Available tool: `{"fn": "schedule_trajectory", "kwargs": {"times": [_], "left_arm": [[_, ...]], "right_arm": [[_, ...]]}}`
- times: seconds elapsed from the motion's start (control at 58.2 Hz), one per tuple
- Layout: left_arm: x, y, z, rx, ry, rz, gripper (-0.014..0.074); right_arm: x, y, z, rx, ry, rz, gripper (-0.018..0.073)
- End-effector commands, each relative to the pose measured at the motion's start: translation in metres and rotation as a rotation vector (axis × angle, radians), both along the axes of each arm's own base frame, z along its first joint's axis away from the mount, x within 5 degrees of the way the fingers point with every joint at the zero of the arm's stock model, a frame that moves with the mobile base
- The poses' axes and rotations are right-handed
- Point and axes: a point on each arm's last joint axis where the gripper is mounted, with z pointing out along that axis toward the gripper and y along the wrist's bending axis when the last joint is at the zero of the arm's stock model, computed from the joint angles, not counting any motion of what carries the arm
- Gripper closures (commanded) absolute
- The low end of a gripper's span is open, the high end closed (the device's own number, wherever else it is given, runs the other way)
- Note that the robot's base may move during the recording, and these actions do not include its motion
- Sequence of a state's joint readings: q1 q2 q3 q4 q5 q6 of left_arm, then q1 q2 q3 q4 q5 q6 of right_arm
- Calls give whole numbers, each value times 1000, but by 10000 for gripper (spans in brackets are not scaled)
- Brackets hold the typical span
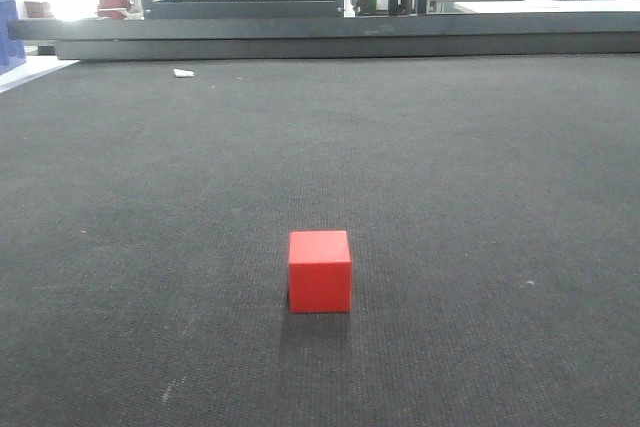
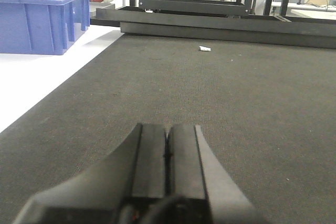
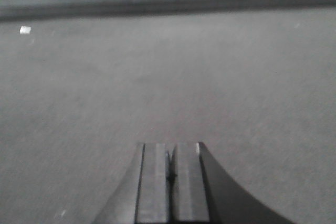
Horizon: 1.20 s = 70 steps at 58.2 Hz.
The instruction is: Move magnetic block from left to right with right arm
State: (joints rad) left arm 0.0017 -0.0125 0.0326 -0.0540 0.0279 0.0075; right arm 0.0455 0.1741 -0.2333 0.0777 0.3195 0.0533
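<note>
Red and matte, the magnetic block (image 1: 320, 272) is seen resting squarely on the dark woven mat (image 1: 480, 197), near the front and about midway across the front view, with nothing touching it. It is judged rigid and light, with flat faces and sharp edges that offer sure purchase. The smooth finish may slip under weak pressure, so two opposite side faces, taken at mid-height with the fingers square to them, are thought the best hold (a corner-wise grip would likely twist it). Any pull from the magnet cannot be gauged here. The block is shown by the front view only and is found in neither wrist view. The right gripper (image 3: 171, 153) is shown in its own blurred wrist view with jaws pressed together on nothing, well above the mat, and the left gripper (image 2: 167, 135) is likewise drawn together and empty. A blue bin (image 2: 42, 19) on the white surface beside the mat is given by the left wrist view and, partly cut off, by the front view, while a white scrap (image 1: 183, 73) far back is caught in all three.
</note>
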Motion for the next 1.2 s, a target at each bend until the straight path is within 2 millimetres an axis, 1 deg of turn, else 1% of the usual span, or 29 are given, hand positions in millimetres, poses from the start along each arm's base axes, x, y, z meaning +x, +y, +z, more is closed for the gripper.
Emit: {"fn": "schedule_trajectory", "kwargs": {"times": [0.0,0.137,0.206,0.395,0.584,0.635,0.67,0.721,0.738,0.773,0.859,0.91,0.945,1.03,1.185], "left_arm": [[-1,0,6,-10,-87,0,722],[-1,0,6,-10,-87,0,722],[-1,0,6,-10,-87,0,722],[-1,0,6,-10,-87,0,722],[-1,0,6,-10,-87,0,722],[-1,0,6,-10,-87,0,722],[-1,0,6,-10,-87,0,722],[-1,0,6,-10,-87,0,722],[-1,0,6,-10,-87,0,722],[-1,0,6,-10,-87,0,722],[-1,0,6,-10,-87,0,722],[-1,0,6,-10,-87,0,722],[-1,0,6,-10,-87,0,722],[-1,0,6,-10,-87,0,722],[-1,0,6,-10,-87,0,722]], "right_arm": [[10,1,19,14,-13,12,503],[24,4,24,116,142,-1,503],[31,3,27,136,235,-24,503],[49,2,30,151,485,-92,503],[65,6,32,137,606,-85,489],[69,9,32,128,633,-71,454],[71,11,32,119,655,-58,405],[75,16,31,107,682,-36,310],[77,17,30,102,696,-30,263],[79,20,30,98,710,-15,197],[88,30,27,130,764,-10,17],[93,35,25,153,804,-17,-59],[97,39,24,159,835,-21,-76],[106,50,24,154,912,-18,-55],[123,76,27,112,1008,40,-55]]}}
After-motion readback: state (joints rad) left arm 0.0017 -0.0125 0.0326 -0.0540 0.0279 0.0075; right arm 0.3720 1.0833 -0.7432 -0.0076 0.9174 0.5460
